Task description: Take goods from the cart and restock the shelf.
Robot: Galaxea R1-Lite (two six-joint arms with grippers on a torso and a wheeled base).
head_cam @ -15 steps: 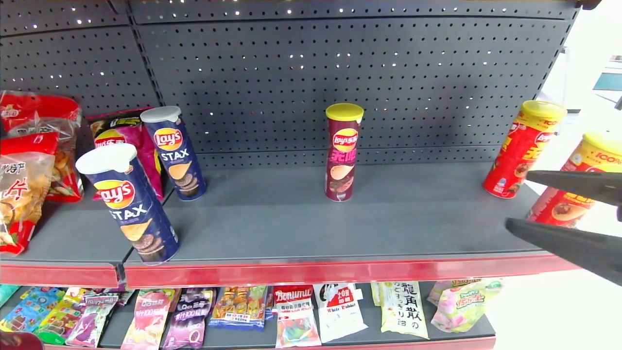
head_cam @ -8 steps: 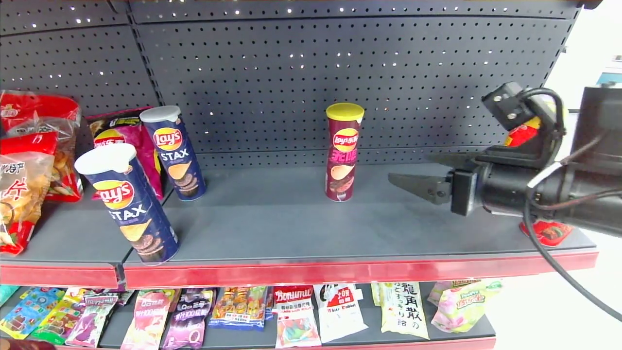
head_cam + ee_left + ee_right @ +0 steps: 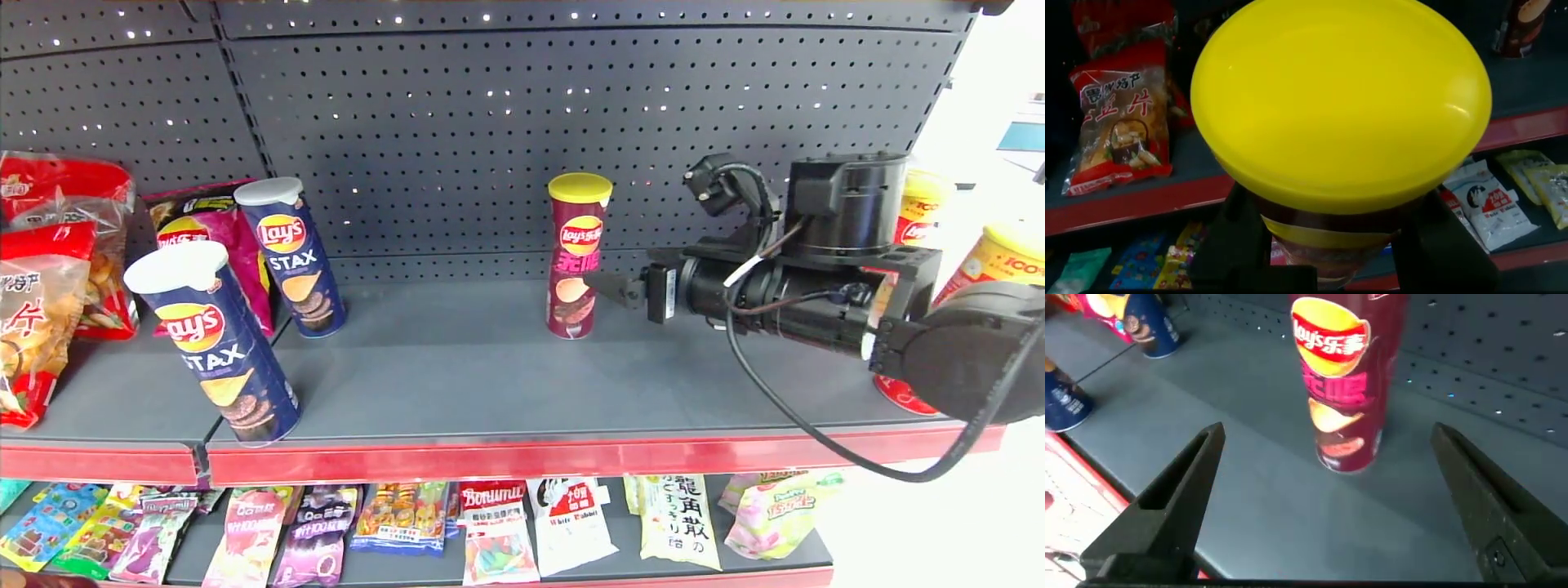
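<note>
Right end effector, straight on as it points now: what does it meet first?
Probably the maroon chip can, upright on the shelf, centred ahead of the open right end effector; the gap between them is unclear.

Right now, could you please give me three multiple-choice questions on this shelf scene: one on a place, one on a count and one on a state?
1. Where is the maroon can?
A. Upright, mid-way along the upper shelf
B. Lying flat at that shelf's left end
C. On the floor

2. How many blue cans with white lids stand on that shelf?
A. One
B. Two
C. Four

3. How is the right end effector?
A. Shut on the maroon can
B. Open, gripping nothing
C. Shut, holding nothing

Answers:
1 A: it stands upright at mid-shelf, near the back panel.
2 B: one is at the front edge and one is further back.
3 B: the right wrist view shows its fingers spread wide, with the can ahead of them.
</note>
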